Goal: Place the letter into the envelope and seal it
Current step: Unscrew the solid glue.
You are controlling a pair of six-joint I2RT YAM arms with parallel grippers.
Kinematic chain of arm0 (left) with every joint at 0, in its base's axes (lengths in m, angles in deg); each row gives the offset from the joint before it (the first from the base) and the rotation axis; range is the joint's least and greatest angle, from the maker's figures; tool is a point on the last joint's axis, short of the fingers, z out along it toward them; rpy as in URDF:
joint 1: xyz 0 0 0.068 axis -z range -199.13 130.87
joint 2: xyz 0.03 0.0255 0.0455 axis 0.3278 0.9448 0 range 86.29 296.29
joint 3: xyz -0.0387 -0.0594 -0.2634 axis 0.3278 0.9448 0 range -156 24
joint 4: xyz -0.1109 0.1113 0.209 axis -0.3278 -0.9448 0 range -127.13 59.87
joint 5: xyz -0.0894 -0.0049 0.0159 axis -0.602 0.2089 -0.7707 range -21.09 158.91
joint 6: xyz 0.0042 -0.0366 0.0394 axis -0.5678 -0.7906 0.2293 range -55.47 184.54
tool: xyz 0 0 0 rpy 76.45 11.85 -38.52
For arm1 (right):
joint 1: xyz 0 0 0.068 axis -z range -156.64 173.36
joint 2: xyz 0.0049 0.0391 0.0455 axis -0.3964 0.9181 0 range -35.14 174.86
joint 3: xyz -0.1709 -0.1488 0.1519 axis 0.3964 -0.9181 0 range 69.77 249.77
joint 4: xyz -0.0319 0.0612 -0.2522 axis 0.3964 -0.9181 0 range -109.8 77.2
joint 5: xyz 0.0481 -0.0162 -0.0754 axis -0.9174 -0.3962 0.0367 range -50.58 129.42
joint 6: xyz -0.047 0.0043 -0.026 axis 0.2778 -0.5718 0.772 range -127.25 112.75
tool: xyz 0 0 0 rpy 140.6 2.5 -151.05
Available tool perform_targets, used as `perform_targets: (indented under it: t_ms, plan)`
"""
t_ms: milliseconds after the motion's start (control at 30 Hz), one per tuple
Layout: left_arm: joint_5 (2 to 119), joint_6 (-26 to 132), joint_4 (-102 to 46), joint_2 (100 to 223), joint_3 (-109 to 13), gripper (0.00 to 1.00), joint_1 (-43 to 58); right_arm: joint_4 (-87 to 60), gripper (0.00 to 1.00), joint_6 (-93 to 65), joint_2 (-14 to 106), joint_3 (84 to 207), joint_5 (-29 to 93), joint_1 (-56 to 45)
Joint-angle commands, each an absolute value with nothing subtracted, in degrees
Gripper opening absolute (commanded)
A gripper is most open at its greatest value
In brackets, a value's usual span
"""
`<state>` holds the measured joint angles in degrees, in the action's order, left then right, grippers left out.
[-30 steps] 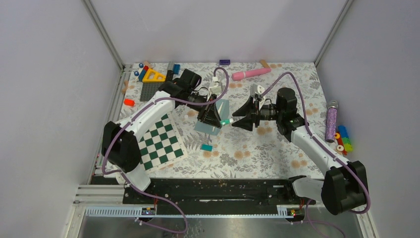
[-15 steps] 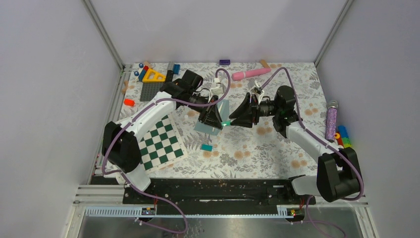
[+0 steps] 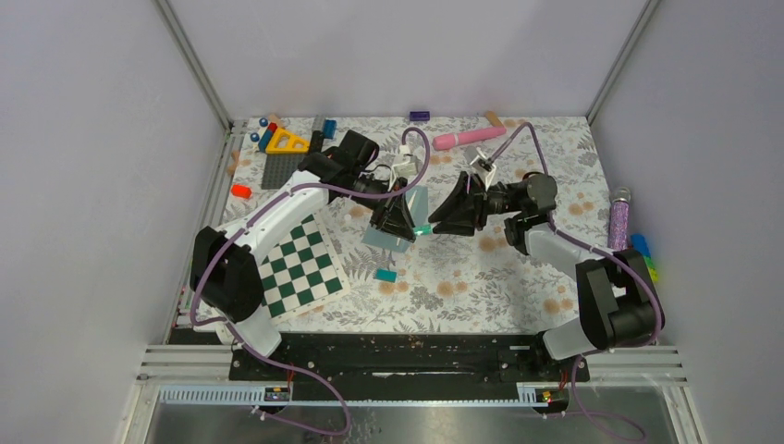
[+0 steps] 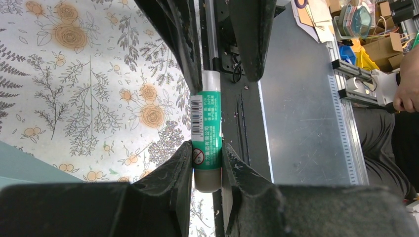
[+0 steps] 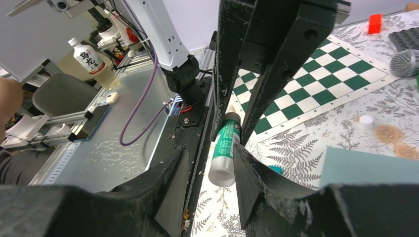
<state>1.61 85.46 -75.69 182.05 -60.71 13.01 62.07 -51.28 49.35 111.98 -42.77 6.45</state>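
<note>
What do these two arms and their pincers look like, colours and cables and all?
The left arm and right arm match: white links between bulky black joints, a purple cable looping along each. The left pincer and right pincer are matte black, each with two broad wedge-shaped fingers. No markings visible.

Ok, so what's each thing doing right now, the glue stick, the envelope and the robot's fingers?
Glue stick, held in the air, white cap on.
Left fingers, shut on the glue stick.
Right fingers, open, one each side of the cap.
Envelope, lying flat on the table, flap hidden.
</note>
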Motion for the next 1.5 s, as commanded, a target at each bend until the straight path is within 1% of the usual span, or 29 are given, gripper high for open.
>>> perform_targets:
  t_ms: [0,67,100,133,167,200,233,267,300,333,400,467,567,600,700,767,800,867,967,1100,1200,1467]
  plan:
    - [1.97,85.45,-73.97,180.34,-60.46,0.00,12.87,70.51,0.47,-56.09,47.88,112.05,-42.75,8.39]
    - [2.34,84.59,-73.04,179.98,-60.02,0.00,12.86,69.81,0.50,-54.46,46.59,111.30,-41.86,9.06]
    - [2.73,84.05,-72.42,179.91,-59.85,0.00,12.86,66.96,0.51,-52.26,45.79,111.21,-41.13,9.63]
    - [3.30,83.48,-71.80,179.67,-59.66,0.00,12.86,62.35,0.52,-49.90,44.72,111.33,-40.00,10.24]
    - [4.09,82.92,-71.06,179.46,-59.36,0.00,12.82,54.44,0.52,-45.51,42.96,111.97,-38.29,11.03]
    - [4.90,82.38,-70.07,179.13,-58.94,0.00,12.85,42.37,0.54,-39.10,41.06,113.29,-35.76,11.65]
    - [5.61,81.74,-69.40,178.87,-58.47,0.00,12.86,24.97,0.55,-27.87,38.44,115.29,-32.03,11.97]
    - [6.19,80.92,-67.74,178.41,-57.83,0.00,12.86,6.27,0.58,-13.14,35.86,118.83,-26.04,11.52]
    - [6.50,79.90,-66.69,178.00,-57.23,0.00,12.86,-8.35,0.60,-1.10,34.33,121.71,-21.48,10.38]
    - [6.47,79.71,-66.24,177.70,-56.95,0.00,12.86,-11.94,0.62,3.36,33.42,122.30,-20.11,9.59]
    - [6.22,79.51,-66.17,177.67,-57.11,0.00,12.86,-9.26,0.62,3.67,31.69,120.25,-21.80,9.47]
    - [5.63,79.71,-66.61,177.99,-57.34,0.00,12.86,-5.75,0.61,6.03,30.00,117.52,-26.06,9.35]
    - [4.46,80.33,-67.59,178.41,-57.61,0.00,12.86,-6.76,0.56,16.06,26.72,114.83,-29.75,9.14]
    - [4.07,80.69,-68.04,178.57,-57.77,0.00,12.82,-9.75,0.55,20.52,25.94,115.14,-30.38,8.86]
    - [3.74,81.14,-68.79,178.99,-58.05,0.00,12.86,-27.40,0.53,37.16,25.61,119.24,-29.33,7.32]
    - [4.14,80.87,-68.80,179.41,-58.19,0.00,12.91,-40.82,0.52,52.70,25.82,121.98,-21.90,3.28]
    - [4.36,80.73,-68.80,179.54,-58.33,0.00,12.95,-44.95,0.52,57.22,25.95,123.00,-16.67,0.94]
    - [5.00,80.54,-68.81,179.76,-58.45,0.00,12.95,-46.66,0.49,62.01,26.07,123.56,-6.77,-3.51]
    - [5.85,80.40,-68.80,179.89,-58.52,0.00,12.99,-46.22,0.46,62.56,25.72,124.45,1.81,-6.65]
    - [6.93,80.20,-68.81,180.37,-58.48,0.00,13.12,-42.58,0.49,60.05,24.40,124.82,11.88,-9.33]
    - [7.08,80.18,-68.89,180.68,-58.51,0.00,13.12,-40.88,0.49,61.05,23.34,124.47,20.67,-11.86]
    - [6.19,79.85,-68.80,182.90,-58.49,0.00,14.11,-40.22,0.52,62.94,23.42,126.95,26.15,-17.22]
